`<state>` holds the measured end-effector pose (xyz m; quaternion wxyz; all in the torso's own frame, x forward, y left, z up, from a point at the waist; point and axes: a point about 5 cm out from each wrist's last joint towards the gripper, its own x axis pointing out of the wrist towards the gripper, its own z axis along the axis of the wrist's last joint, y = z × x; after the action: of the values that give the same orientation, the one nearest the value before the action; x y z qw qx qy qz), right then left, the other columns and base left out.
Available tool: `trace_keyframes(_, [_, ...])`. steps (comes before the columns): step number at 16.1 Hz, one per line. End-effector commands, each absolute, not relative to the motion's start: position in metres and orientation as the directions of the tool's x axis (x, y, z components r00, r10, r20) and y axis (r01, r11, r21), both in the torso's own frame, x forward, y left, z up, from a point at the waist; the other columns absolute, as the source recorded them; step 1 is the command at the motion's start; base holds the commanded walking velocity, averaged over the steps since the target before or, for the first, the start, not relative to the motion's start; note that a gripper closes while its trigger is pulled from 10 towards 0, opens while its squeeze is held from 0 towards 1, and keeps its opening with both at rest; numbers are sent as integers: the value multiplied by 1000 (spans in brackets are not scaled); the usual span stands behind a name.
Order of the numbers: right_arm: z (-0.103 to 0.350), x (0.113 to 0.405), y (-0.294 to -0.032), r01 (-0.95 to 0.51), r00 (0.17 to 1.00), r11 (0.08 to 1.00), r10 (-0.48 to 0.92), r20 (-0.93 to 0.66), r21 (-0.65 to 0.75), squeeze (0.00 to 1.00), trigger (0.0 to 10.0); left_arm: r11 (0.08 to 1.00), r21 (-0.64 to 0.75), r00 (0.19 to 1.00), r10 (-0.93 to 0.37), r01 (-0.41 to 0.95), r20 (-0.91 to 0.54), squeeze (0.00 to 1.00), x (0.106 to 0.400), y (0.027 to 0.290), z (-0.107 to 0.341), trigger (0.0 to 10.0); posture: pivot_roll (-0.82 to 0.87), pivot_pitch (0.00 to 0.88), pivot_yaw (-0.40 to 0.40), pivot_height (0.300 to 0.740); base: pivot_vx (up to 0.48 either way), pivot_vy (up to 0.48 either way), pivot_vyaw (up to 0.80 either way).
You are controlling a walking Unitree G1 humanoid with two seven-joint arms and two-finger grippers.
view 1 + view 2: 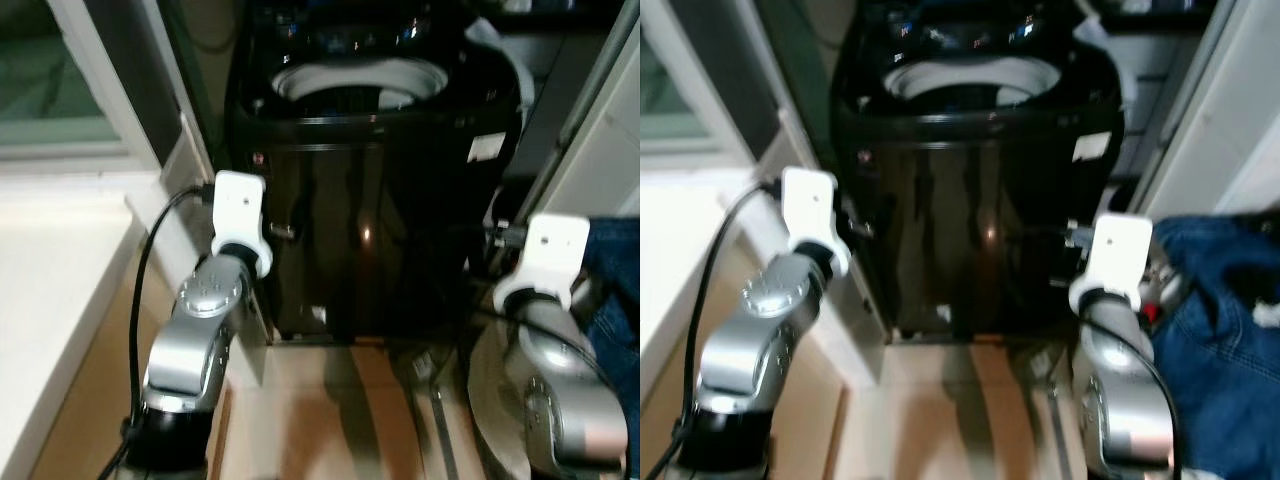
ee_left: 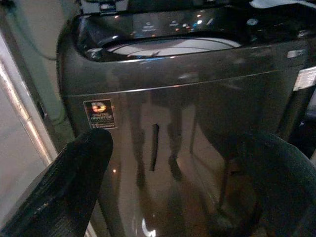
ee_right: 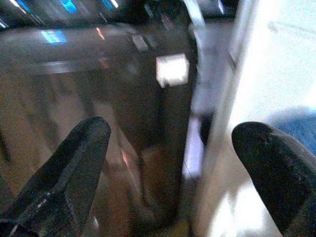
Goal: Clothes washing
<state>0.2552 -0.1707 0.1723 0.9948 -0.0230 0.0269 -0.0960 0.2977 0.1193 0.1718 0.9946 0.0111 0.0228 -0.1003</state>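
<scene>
Washing machine (image 1: pixel 370 190), black top-loader, stands directly ahead of us with its lid up and the pale drum rim showing. Our left tool (image 2: pixel 173 197) and right tool (image 3: pixel 168 182) are both spread wide, grasping nothing, aimed at its front panel. Blue denim garment (image 1: pixel 1215 310) lies beside our right arm.

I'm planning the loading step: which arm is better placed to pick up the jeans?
Right. The blue jeans lie just beside the right gripper, whose fingers are open; the left gripper faces the washing machine on the far side.
</scene>
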Motion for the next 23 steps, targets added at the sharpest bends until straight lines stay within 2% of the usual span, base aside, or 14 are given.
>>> trace_keyframes(1, [182,258,-158,121,992,992,-121,-17,-37,0,10000,991,26,991,-129,130,-47,0,295,136,170,10000,31,0,21,740,262,0,0])
trace_keyframes(3, [188,263,-153,81,997,996,-81,4,-32,0,10000,993,36,994,-107,109,-34,0,292,141,173,10000,54,0,-2,740,127,0,0])
trace_keyframes(5, [187,265,-154,81,997,996,-81,-4,-31,0,10000,985,83,988,-153,154,-16,0,291,138,177,10000,59,0,-6,740,0,0,0])
trace_keyframes(8, [177,263,-162,138,988,989,-141,-66,-44,0,10000,977,100,982,-187,188,-19,0,291,134,178,10000,50,0,1,740,0,0,0])
trace_keyframes(16, [191,253,-170,196,980,981,-196,-18,-2,0,10000,960,122,967,-254,252,8,0,301,123,185,10000,-11,0,57,740,0,330,-800])
trace_keyframes(18, [197,251,-171,212,977,977,-212,0,-2,0,10000,942,216,963,-267,255,29,0,306,118,189,10000,-21,0,65,740,0,0,-788])
trace_keyframes(21, [201,252,-171,207,978,978,-207,7,-23,0,10000,946,178,960,-279,272,16,0,305,113,185,10000,-27,0,63,740,0,-480,0])
trace_keyframes(23, [204,253,-168,164,986,985,-165,-1,-58,0,10000,973,46,974,-226,226,-14,0,302,118,179,10000,-14,0,37,740,0,0,0])
